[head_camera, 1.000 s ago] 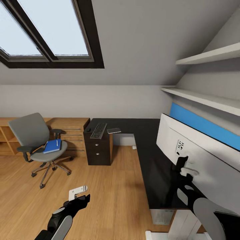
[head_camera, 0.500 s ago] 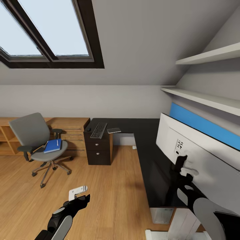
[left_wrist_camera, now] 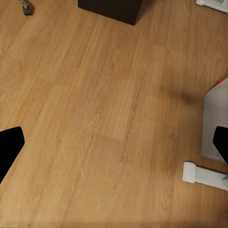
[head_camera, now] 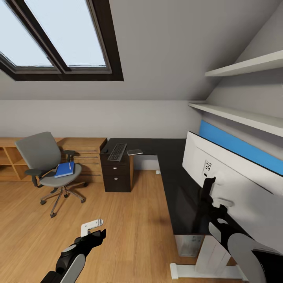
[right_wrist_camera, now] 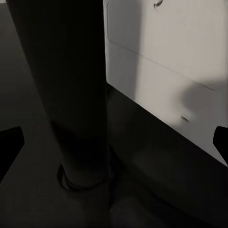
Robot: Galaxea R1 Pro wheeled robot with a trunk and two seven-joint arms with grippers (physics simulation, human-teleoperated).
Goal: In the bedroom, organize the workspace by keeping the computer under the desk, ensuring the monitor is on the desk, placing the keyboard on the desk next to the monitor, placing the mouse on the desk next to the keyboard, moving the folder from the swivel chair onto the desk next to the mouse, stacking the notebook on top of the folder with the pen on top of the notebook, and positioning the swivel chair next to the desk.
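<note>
Standing under skylights (head_camera: 59, 35), the glossy black tabletop (head_camera: 173, 173) carries the monitor (head_camera: 232, 188) at 3 o'clock; both hands' fingers are apart; no writing is readable.

attic bedroom-office | skylight (head_camera: 59, 35) | desk (head_camera: 173, 173) | swivel chair (head_camera: 49, 165)

Before us, our glossy black desk (head_camera: 179, 184), white-backed monitor (head_camera: 232, 184), bright blue folder (head_camera: 64, 169) on grey swivel chair (head_camera: 37, 151).

Head high; wrists near floor, desk
</note>
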